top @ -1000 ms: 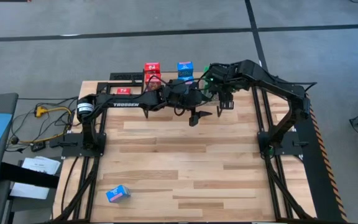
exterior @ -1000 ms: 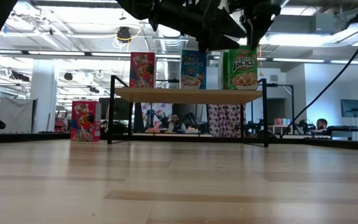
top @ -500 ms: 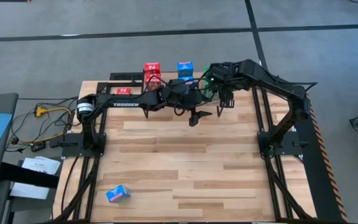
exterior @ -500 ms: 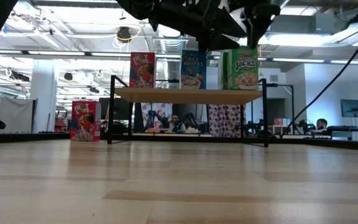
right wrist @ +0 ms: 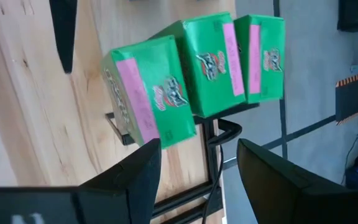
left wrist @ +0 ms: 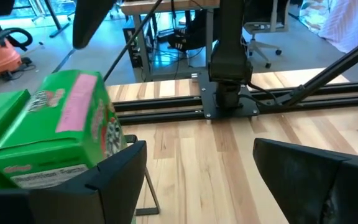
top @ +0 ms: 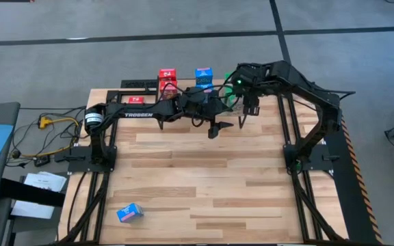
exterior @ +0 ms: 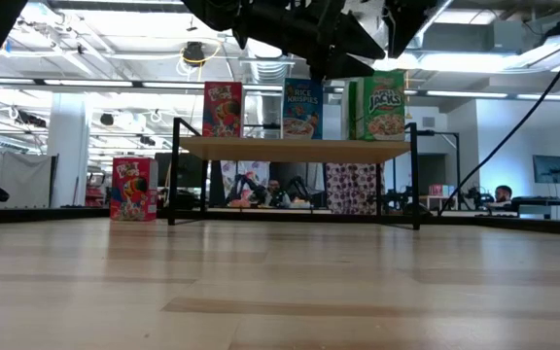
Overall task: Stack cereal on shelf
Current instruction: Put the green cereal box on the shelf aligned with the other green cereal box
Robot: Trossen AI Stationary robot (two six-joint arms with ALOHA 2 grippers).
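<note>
Three green cereal boxes [right wrist: 197, 68] now stand together at the shelf's [exterior: 295, 148] right end as the right gripper [top: 248, 115], fingers apart and empty, lifts back from them, suggesting that row is finished, while the left gripper [top: 213, 129] hovers open beside it, holding nothing.

Obstacles: shelf [exterior: 295, 148] at the table's far edge, its top taken by upright red [exterior: 223, 109], blue [exterior: 302, 109] and green boxes [exterior: 381, 105], with narrow gaps between the colours. Left gripper [top: 214, 128] and right gripper [top: 247, 117], both open, hung close together just before the shelf, crowding that approach. Red box [exterior: 132, 189] stood on the table left of the shelf. Free room: the wide tabletop [top: 204, 178] nearer the camera, bare but for one blue box [top: 129, 212] at the near left corner.
</note>
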